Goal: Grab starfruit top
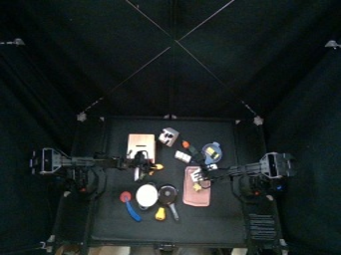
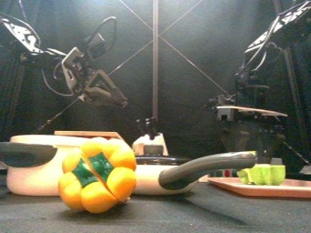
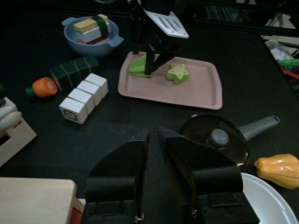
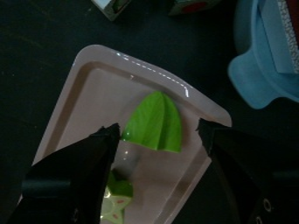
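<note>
The starfruit (image 3: pixel 179 73) is a small pale yellow-green star lying on the pink board (image 3: pixel 198 90), beside a flat green leaf-shaped piece (image 3: pixel 140 66). My right gripper (image 3: pixel 159 42) hangs just above the board with its jaws wide open. In the right wrist view the gripper (image 4: pixel 160 133) straddles the green piece (image 4: pixel 158 122), and the starfruit (image 4: pixel 117 207) shows low between the jaws, partly cut off. My left gripper (image 3: pixel 158 153) hangs open over the table's left side (image 1: pixel 142 159), away from the board (image 1: pixel 197 191).
A black pan (image 3: pixel 216 136), a white pot (image 3: pixel 271 203) and a yellow pepper (image 3: pixel 281 166) lie near the board. A blue bowl (image 3: pixel 91 31), white cubes (image 3: pixel 82 94), a small orange piece (image 3: pixel 45 86) and a wooden board (image 1: pixel 139 142) lie elsewhere on the table.
</note>
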You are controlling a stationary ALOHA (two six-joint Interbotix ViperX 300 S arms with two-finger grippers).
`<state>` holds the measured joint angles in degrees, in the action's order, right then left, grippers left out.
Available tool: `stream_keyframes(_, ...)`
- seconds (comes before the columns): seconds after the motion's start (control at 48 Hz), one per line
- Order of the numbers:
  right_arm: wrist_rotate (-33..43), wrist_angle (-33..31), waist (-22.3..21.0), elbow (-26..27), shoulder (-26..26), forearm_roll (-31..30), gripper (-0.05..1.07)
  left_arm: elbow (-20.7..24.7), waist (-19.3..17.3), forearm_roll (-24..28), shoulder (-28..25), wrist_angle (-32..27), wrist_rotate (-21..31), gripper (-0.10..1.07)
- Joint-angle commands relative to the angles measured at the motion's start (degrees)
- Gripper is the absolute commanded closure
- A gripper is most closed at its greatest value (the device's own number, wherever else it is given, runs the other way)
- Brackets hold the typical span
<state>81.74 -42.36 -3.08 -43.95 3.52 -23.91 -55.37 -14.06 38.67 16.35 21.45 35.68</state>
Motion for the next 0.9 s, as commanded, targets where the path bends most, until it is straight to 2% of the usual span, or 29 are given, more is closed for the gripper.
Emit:
stream_keyframes(0.0, -0.09, 0.09, -0.62, 1.41, 0.53, -0.18, 0.02, 0.53, -0.09, -0.18, -0.09, 0.44, -0.09, 0.36)
stream_keyframes(0.271, -0.09, 0.35, -0.62, 1.93, -1.76, -0.7, 0.04, 0.53, -0.09, -0.18, -0.88, 0.53, -0.09, 0.36)
stream_keyframes(0.646, 0.09, 0.97, -0.18, 2.46, -2.29, -0.7, 0.26, 0.62, -0.18, -0.18, -0.88, 0.53, -0.09, 0.36)
stream_keyframes(0.875, -0.09, -0.62, -0.09, 4.66, -1.58, -0.62, 0.29, 0.53, -0.18, -0.18, -0.88, 0.44, -0.09, 0.36)
